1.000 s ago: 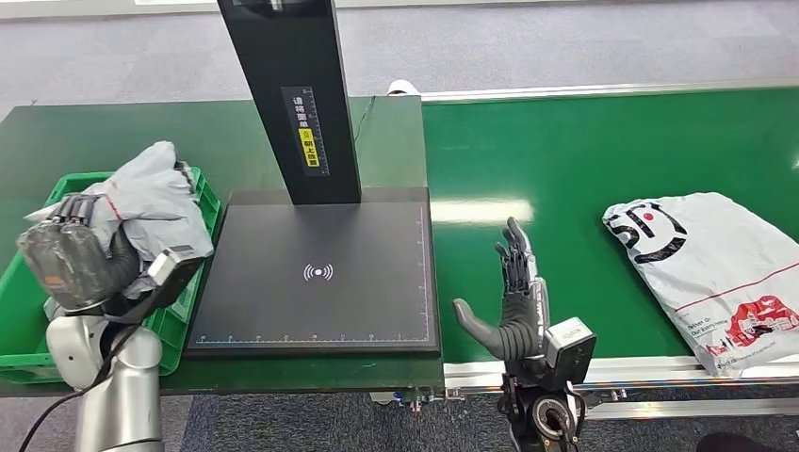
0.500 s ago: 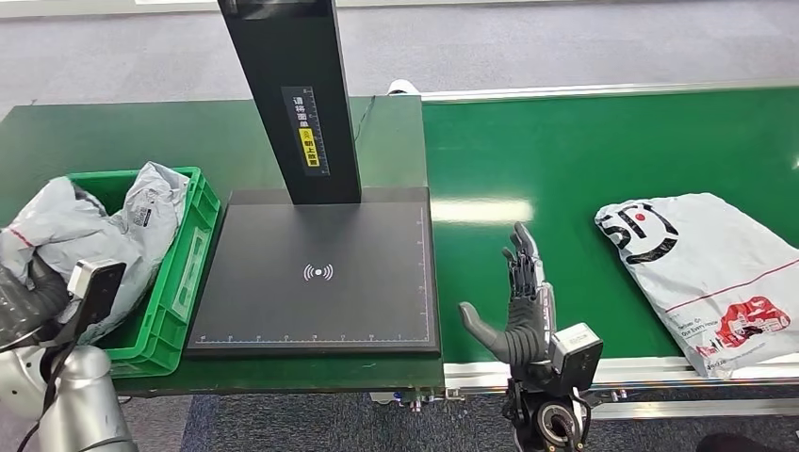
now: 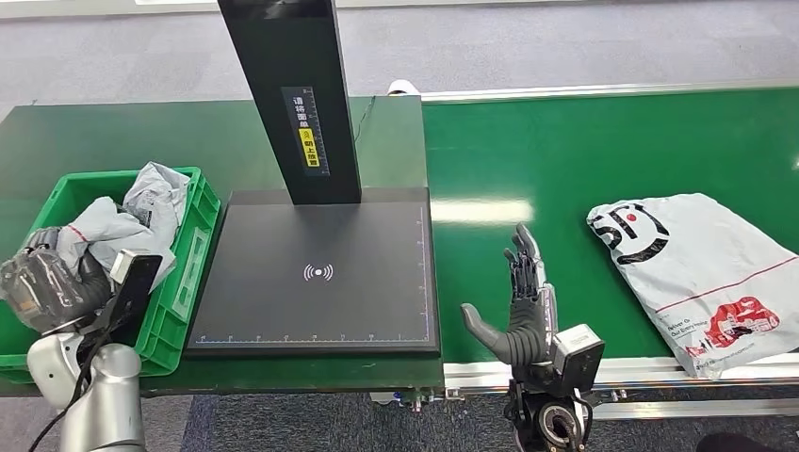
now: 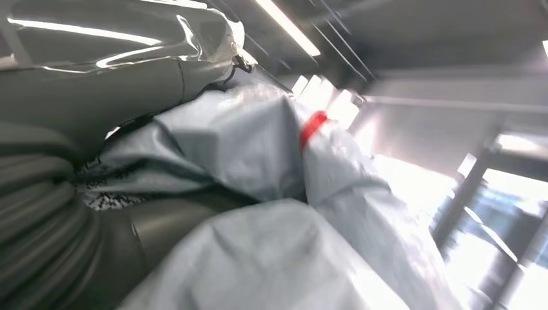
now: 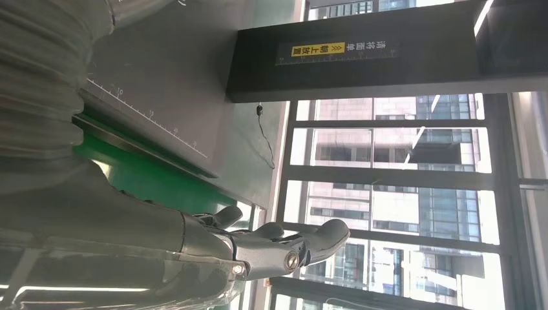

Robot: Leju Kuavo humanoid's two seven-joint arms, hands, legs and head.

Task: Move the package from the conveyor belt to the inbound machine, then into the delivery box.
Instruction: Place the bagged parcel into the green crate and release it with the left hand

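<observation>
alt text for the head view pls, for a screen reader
The robot's left hand holds a crumpled grey package in a green crate left of a black scanner platform. Its right hand hovers open over the green conveyor belt, where a white printed package lies.

My left hand (image 3: pixel 42 287) grips a crumpled grey package (image 3: pixel 127 221), its folds bunched against my fingers (image 3: pixel 47 240) inside the green delivery box (image 3: pixel 193 250). A second package (image 3: pixel 702 268), white with red and black print, lies flat on the conveyor belt (image 3: pixel 565 160), well apart from my right hand's (image 3: pixel 523 311) spread fingertips.
</observation>
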